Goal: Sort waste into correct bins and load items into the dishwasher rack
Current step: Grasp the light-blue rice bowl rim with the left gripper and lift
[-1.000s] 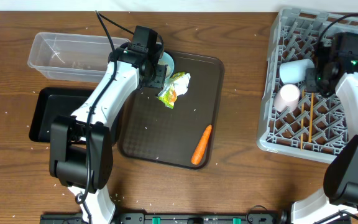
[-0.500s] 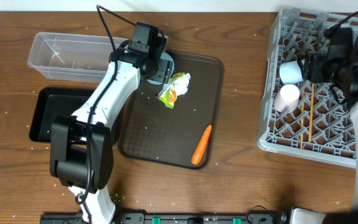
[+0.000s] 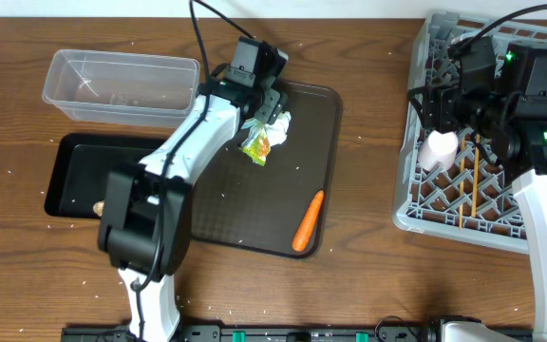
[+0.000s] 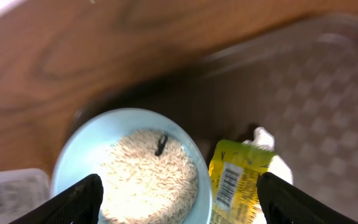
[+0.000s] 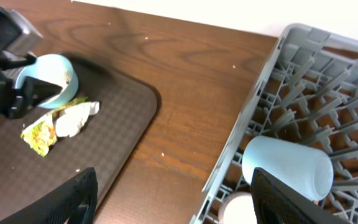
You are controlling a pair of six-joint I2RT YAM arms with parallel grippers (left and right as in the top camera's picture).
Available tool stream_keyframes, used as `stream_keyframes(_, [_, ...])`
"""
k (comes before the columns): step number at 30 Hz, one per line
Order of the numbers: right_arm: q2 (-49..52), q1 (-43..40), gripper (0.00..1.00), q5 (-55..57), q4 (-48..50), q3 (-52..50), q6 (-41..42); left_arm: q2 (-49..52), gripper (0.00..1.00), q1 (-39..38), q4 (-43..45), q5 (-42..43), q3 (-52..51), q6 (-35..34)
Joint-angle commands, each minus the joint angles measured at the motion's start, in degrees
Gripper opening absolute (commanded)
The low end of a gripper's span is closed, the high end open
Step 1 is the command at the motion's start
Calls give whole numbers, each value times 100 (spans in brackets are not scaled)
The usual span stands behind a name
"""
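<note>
Left pincer [image 4: 180,198] spread wide, nothing gripped, poised over the bowl [image 4: 129,168] of pale grains at the 11 o'clock corner of the brown tray [image 3: 245,199]. Wrapper [image 4: 238,183] lies just beside the bowl. Carrot [image 3: 308,220] lies at the tray's 5 o'clock corner. Right pincer [image 5: 178,199] spread, empty, over the 9 o'clock edge of the rack [image 3: 416,214]. The rack, at 3 o'clock on the worktop, holds the pink cup [image 3: 439,147], blue cup [image 5: 288,168] and chopsticks [image 3: 475,180].

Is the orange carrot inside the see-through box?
No, the carrot lies on the dark brown tray, away from the clear tub.
</note>
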Motion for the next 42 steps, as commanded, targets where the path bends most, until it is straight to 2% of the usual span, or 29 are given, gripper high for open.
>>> stream_keyframes(1, [2,42,72,-66,-74,15,107,243,79,26,13,-120,109,70])
stream_keyframes(13, [2,42,72,-61,-337,15,103,671,49,26,-55,-76,107,-275])
stream_keyframes(17, [2,42,72,-61,-337,15,103,752,46,26,-129,-76,90,-275])
stream_keyframes(22, [2,42,72,-46,-332,15,103,756,33,26,-164,-76,59,-275])
stream_keyframes(29, [2,42,72,26,-337,15,103,741,26,22,-168,-81,61,-354])
stream_keyframes(31, [2,42,72,28,-337,15,103,706,19,22,-179,-79,61,-496])
stream_keyframes(33, [2,42,71,28,-334,15,101,625,6,22,-190,-81,61,-664])
stream_keyframes(42, [2,42,71,90,-337,15,103,-70,6,22,-455,-76,61,-1084])
